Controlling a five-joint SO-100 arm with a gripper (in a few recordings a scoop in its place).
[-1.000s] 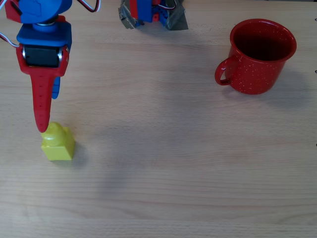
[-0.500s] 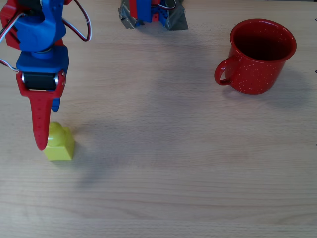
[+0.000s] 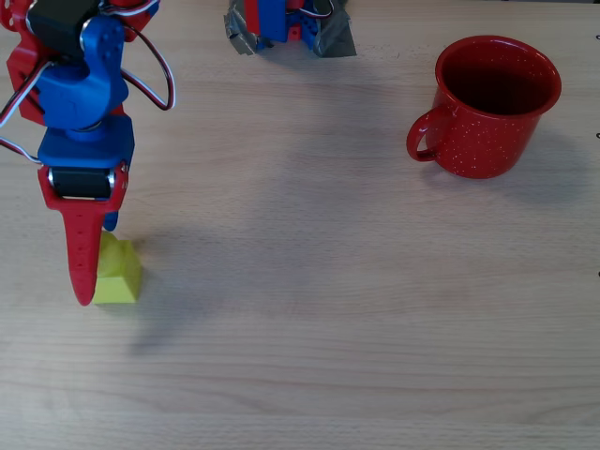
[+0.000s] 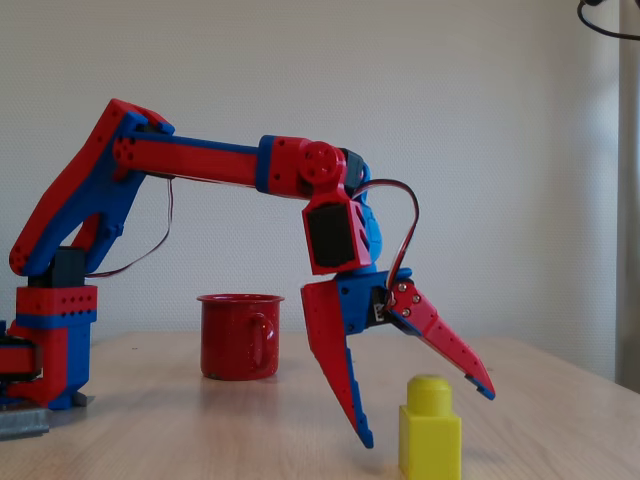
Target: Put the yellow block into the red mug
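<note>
Evidently set for a grasp, the gripper (image 4: pixel 425 420) hangs with its jaws spread wide astride the yellow block (image 3: pixel 117 271), which stands upright on the wooden table (image 3: pixel 328 309) with its stud on top. One red finger (image 3: pixel 82 258) lies along the block's left side in the overhead view, so closing should pinch it. Well apart, at the table's far right, the red mug (image 3: pixel 492 105) stands upright and open-mouthed, ready to receive it.

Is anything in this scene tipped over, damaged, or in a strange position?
Nothing stands out. The yellow block stands upright on the table, stud up. The red mug is upright and looks intact, handle pointing left in the overhead view. The gripper is open, its fingers spread around the block.
</note>
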